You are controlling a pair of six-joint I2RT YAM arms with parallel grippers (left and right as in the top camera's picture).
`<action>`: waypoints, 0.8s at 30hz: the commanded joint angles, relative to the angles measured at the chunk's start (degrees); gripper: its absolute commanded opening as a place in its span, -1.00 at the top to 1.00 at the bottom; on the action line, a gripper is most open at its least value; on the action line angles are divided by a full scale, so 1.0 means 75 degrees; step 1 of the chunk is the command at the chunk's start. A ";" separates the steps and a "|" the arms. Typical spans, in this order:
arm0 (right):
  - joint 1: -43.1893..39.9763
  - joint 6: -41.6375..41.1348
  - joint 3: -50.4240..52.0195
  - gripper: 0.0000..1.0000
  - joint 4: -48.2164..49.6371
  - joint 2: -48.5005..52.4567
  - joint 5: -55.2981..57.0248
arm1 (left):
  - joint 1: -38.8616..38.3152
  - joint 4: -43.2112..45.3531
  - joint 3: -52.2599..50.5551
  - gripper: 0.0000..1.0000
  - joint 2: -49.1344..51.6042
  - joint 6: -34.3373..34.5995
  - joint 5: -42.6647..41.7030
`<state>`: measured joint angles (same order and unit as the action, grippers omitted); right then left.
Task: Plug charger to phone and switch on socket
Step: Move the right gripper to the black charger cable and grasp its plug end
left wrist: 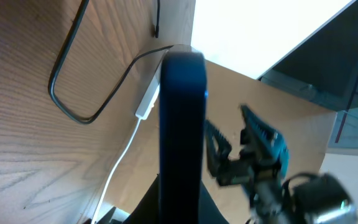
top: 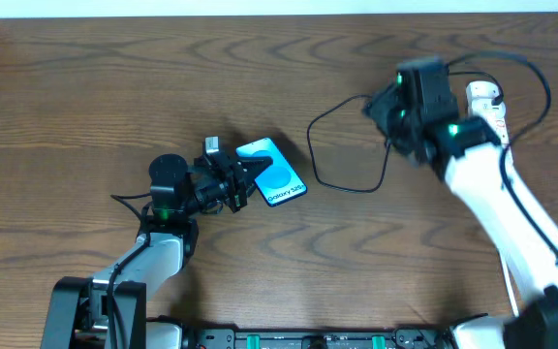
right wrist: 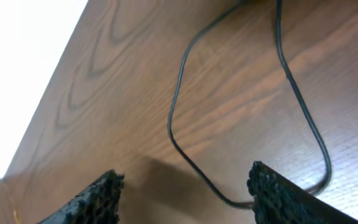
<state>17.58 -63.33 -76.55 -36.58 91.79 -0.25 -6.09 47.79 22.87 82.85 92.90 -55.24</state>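
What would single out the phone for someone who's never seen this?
Above the brown wooden table, look near the middle, at the left tool. The small rectangular smartphone with a bright blue lit screen is held there. It alone glows; the neighbouring thin black cable is dark.

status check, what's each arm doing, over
Left gripper shut on phone. Right gripper open, moving well above charger cable, no grip yet. Cable not in phone; nothing between them.

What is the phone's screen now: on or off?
On: in the overhead view, the phone shows a lit blue screen with text.
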 commanded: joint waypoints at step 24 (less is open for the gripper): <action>-0.0717 -0.1125 -0.3853 -0.18 -0.0539 0.5184 0.0297 | 0.0017 0.0087 0.0216 0.85 -0.0070 -0.0105 -0.0169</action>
<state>12.75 -70.81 -103.90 -41.19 129.69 -0.19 -6.09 47.79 22.87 82.85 92.90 -55.24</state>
